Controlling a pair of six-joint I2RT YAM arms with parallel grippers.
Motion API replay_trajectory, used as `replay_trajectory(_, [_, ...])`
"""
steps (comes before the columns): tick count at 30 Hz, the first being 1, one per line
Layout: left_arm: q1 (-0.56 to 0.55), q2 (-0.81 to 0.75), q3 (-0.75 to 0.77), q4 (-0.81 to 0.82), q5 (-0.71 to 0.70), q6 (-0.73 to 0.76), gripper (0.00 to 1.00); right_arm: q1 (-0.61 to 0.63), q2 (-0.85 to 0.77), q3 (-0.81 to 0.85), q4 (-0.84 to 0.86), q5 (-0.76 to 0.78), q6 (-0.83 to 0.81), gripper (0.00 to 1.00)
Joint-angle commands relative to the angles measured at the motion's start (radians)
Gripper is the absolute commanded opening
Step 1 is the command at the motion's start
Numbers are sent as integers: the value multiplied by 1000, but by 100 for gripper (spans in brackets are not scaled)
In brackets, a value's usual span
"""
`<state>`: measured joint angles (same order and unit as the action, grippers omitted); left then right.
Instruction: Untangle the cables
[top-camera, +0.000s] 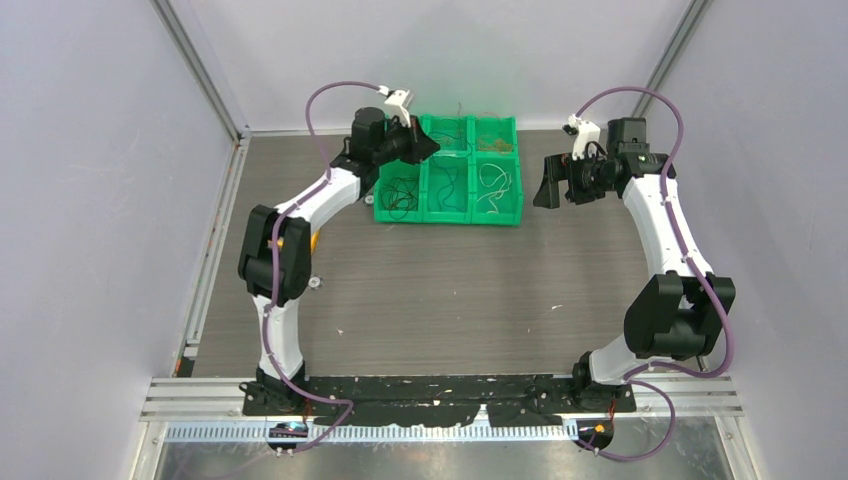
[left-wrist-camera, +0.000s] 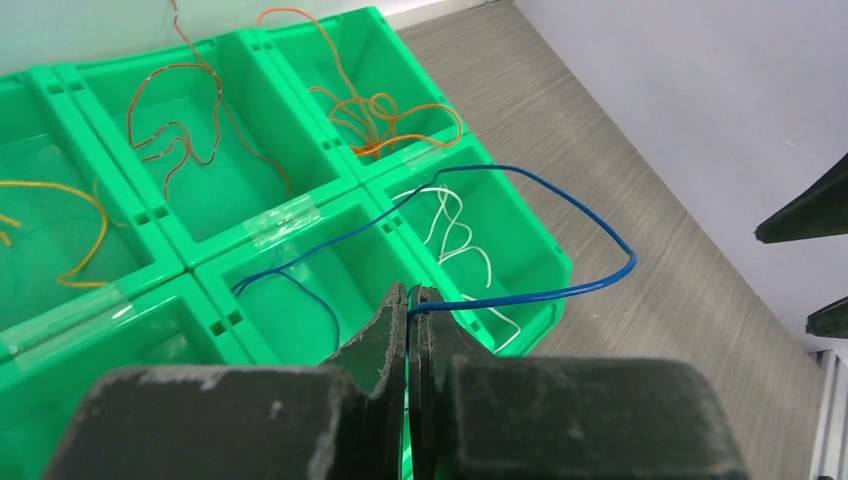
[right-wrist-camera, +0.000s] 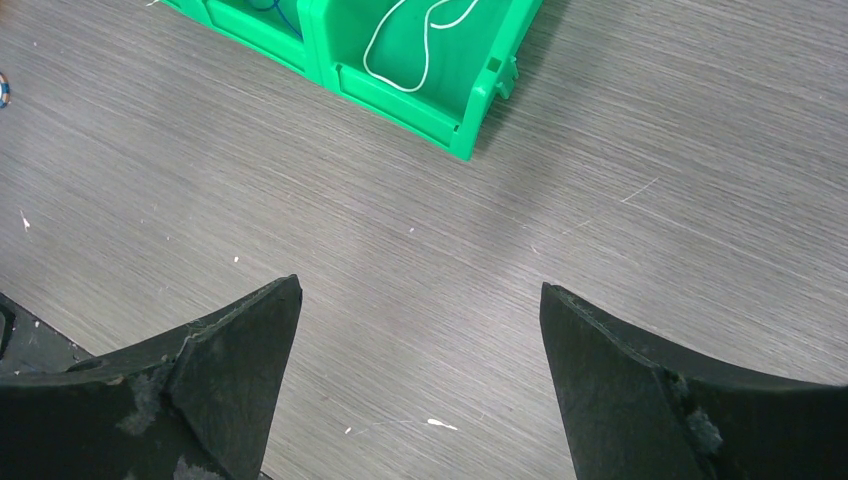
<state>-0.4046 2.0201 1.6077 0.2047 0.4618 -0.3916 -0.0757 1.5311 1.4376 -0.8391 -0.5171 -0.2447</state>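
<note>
The left gripper (left-wrist-camera: 412, 300) was pinched shut on a thin blue wire (left-wrist-camera: 632, 264) trailing into a green plastic divided bin (left-wrist-camera: 170, 255); so fine a strand might slip free, or its loop snag the white wire (left-wrist-camera: 462, 240). The right gripper (right-wrist-camera: 420, 300) gaped wide above the grey wood-grain table (right-wrist-camera: 650, 150), pale walls (top-camera: 100, 150) around

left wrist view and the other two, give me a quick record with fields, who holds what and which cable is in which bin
left gripper: shut on the blue cable, above the green tray
blue cable: one end in the front middle compartment, the rest arcs up in a wide loop to the gripper
white cable: front right compartment
orange cable: rear right compartment
right gripper: open, holds nothing, over the table to the right of the tray
</note>
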Motion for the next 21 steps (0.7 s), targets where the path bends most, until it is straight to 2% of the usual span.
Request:
replay_trajectory(1, [12,-64,-28,7,-21,52,0,-4,-40,1,12,4,-1,95])
replay_trajectory(5, [12,-98,-52,-81,-32,146,0,-4,-37,7,12,2,2,95])
replay_trajectory(9, [12,-95,1,-326,-58,242,0,-4,-38,5,12,1,4,95])
replay_trajectory(14, [-10,-39,122,-596,-174,305,0,-4,-42,-12,14,-4,3,95])
replay_trajectory(17, [-46,8,188,-696,-318,307,0,-4,-38,-12,13,-5,3,95])
replay_trajectory(21, [-129,104,335,-804,-626,262,0,-4,-27,6,-4,-2,-1,95])
